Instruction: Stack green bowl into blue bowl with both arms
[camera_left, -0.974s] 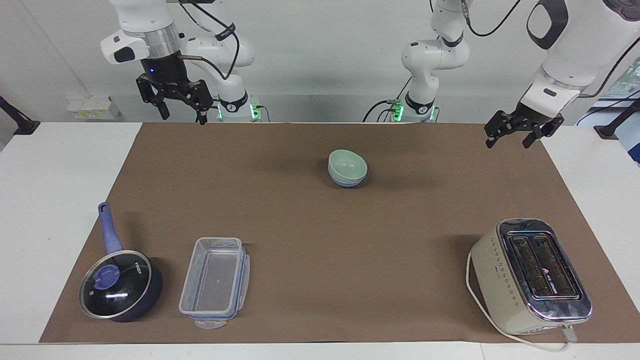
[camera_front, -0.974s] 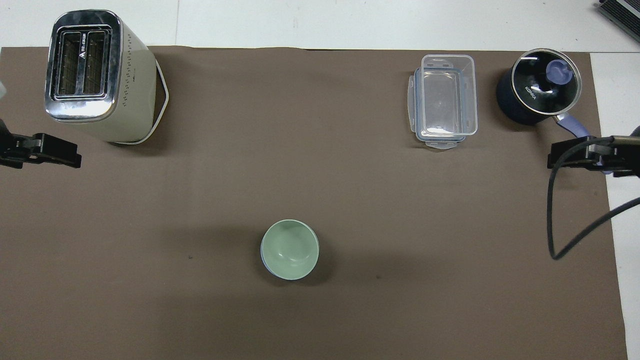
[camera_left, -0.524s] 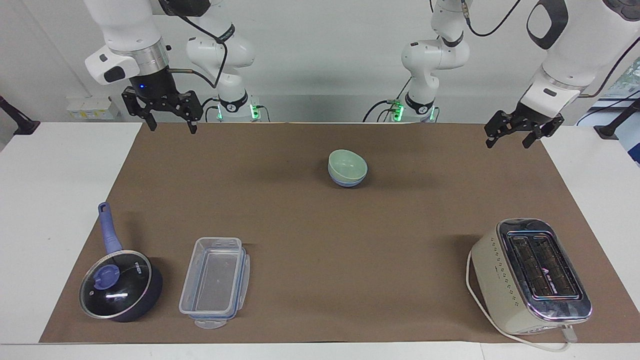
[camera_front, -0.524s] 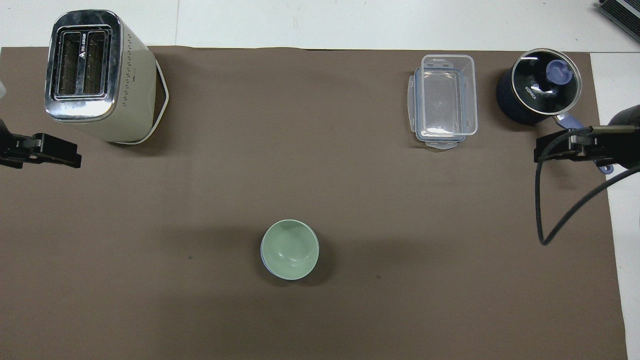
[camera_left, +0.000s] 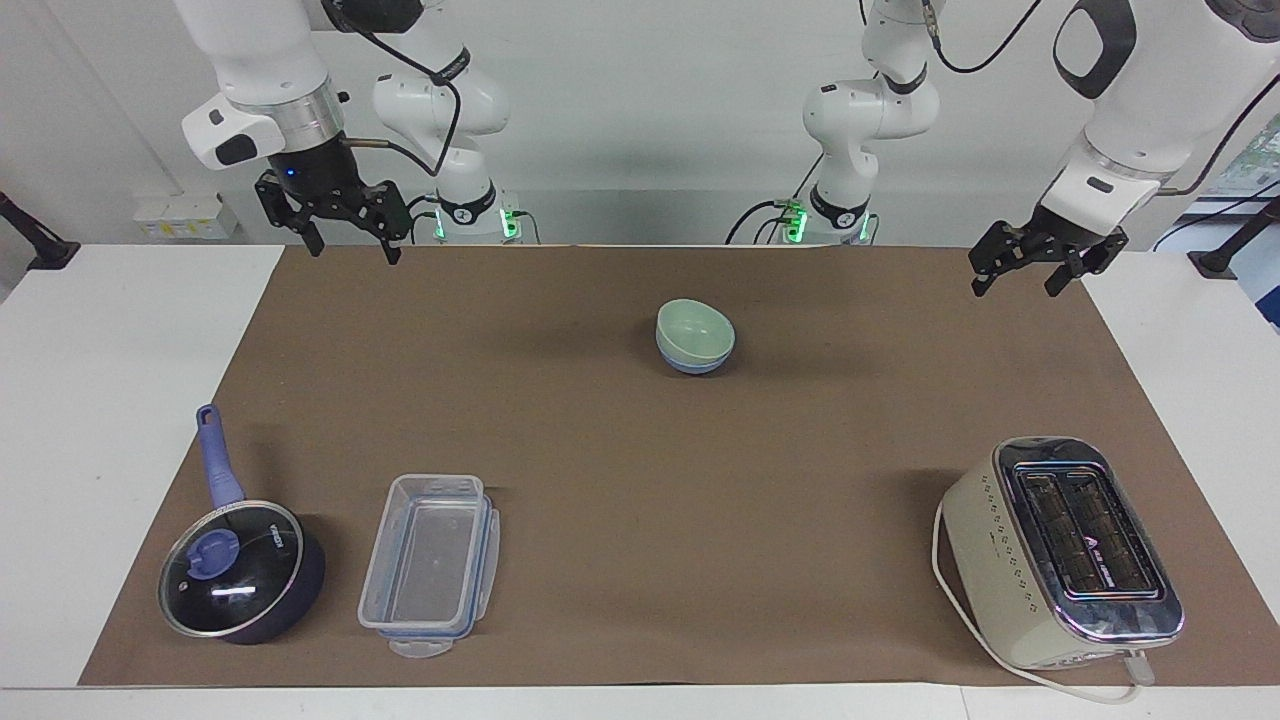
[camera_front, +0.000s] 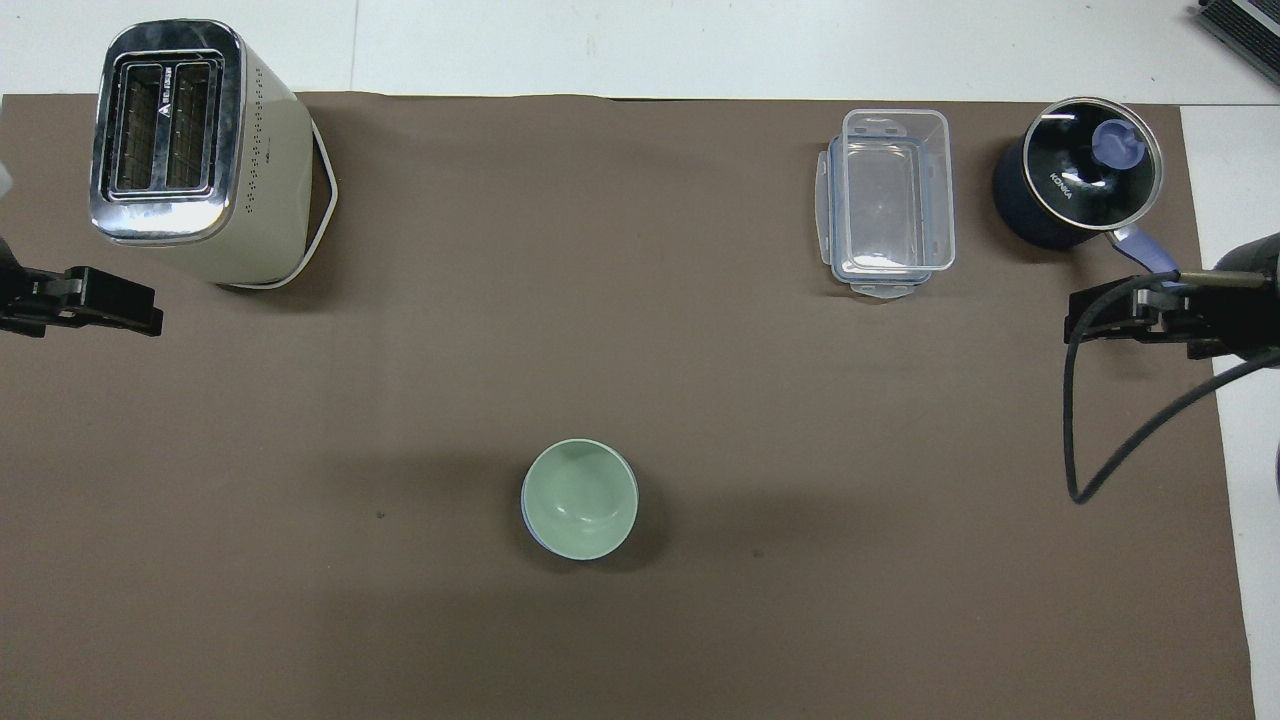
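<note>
Stacking apparently done: green bowl (camera_left: 692, 327) nested in blue bowl (camera_left: 696, 359) mid-mat, nearer the robots than the toaster (camera_left: 1062, 552). Left gripper (camera_left: 1033, 270) and right gripper (camera_left: 348, 236) raised at opposite mat edges, fingers spread wide, empty. Nothing visibly left to do.

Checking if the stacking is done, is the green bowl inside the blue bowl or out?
In. The green bowl sits nested in the blue bowl, only the blue lower wall showing beneath its rim.

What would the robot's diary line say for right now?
green bowl: nested in blue bowl | left gripper: open, empty, raised | right gripper: open, empty, raised | stack: done
</note>
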